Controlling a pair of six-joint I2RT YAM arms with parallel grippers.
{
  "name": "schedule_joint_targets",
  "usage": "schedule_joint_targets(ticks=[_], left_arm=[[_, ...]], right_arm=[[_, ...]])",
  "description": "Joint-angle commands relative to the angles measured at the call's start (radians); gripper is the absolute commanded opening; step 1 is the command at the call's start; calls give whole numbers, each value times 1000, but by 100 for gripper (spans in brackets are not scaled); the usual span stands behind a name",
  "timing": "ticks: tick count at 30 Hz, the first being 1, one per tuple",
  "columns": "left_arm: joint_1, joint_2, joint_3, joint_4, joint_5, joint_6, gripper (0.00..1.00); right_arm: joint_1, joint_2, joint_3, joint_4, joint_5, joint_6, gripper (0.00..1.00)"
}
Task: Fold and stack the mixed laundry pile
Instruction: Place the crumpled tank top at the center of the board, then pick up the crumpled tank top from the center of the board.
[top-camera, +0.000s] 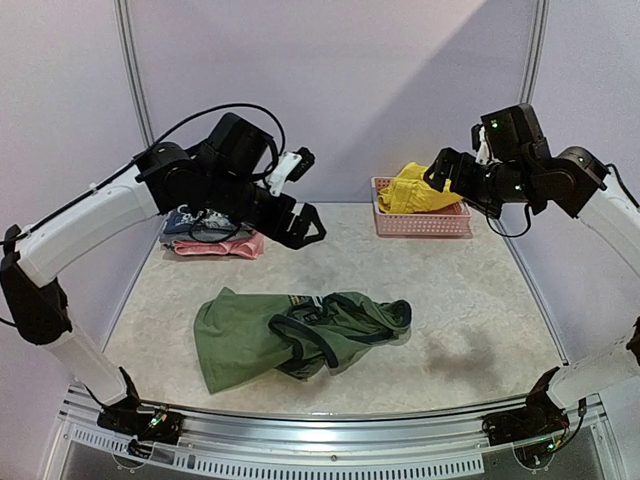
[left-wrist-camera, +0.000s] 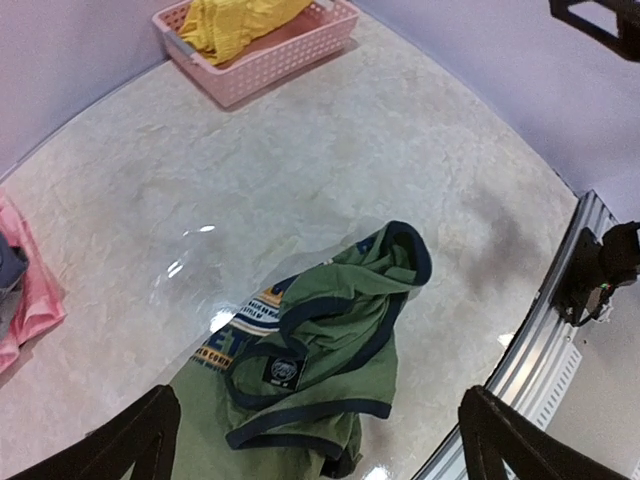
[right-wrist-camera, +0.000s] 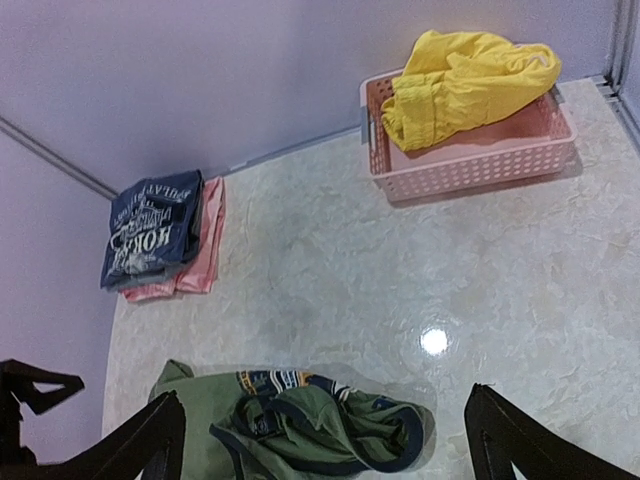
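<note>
Nearest me, the olive-green shirt (top-camera: 290, 335) lies crumpled at the front centre of the tabletop (top-camera: 450, 320), its long axis running left to right. My left gripper (top-camera: 305, 192) hangs above and just behind it, jaws spread wide and empty; I judge it the nearer arm. My right gripper (top-camera: 438, 172), also agape and empty, hovers by the yellow shorts (top-camera: 415, 188) in the pink basket (top-camera: 420, 222), back right.

Matt olive cloth shirt (top-camera: 240, 330); soft yellow cloth shorts (top-camera: 415, 188); pink plastic lattice basket (top-camera: 420, 225); glossy marbled tabletop (top-camera: 450, 300)
</note>
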Motion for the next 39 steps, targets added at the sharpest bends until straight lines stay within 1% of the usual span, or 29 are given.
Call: schedule_joint_targets(ticks=[1, 4, 6, 9, 12, 17, 20, 26, 29, 34, 39], left_arm=[[85, -104, -101, -167, -90, -80, 97], [159, -216, -288, -180, -89, -123, 93], [195, -293, -401, -194, -89, -149, 92], [234, -389, -554, -225, -92, -200, 89], [272, -452, -679, -246, -85, -264, 86], [347, -518, -826, -225, -43, -327, 81], [364, -504, -835, -228, 3, -328, 76], [374, -443, -888, -219, 95, -350, 73], [374, -437, -904, -200, 103, -370, 73], [374, -397, -936, -149, 125, -395, 73], [374, -361, -952, -98, 124, -406, 73]], right_arm=[[1, 57, -30, 17, -167, -107, 97], [32, 125, -41, 43, -261, -154, 95], [82, 173, -35, 59, -312, -196, 95], [181, 266, 13, 37, -327, -285, 94], [255, 397, 92, -15, -332, -349, 92], [335, 578, 231, -64, -355, -393, 87], [373, 660, 285, -67, -375, -415, 84], [414, 785, 349, -112, -375, -445, 80], [414, 829, 366, -120, -351, -444, 78], [416, 896, 451, -167, -291, -437, 73], [416, 984, 550, -179, -289, -441, 73]])
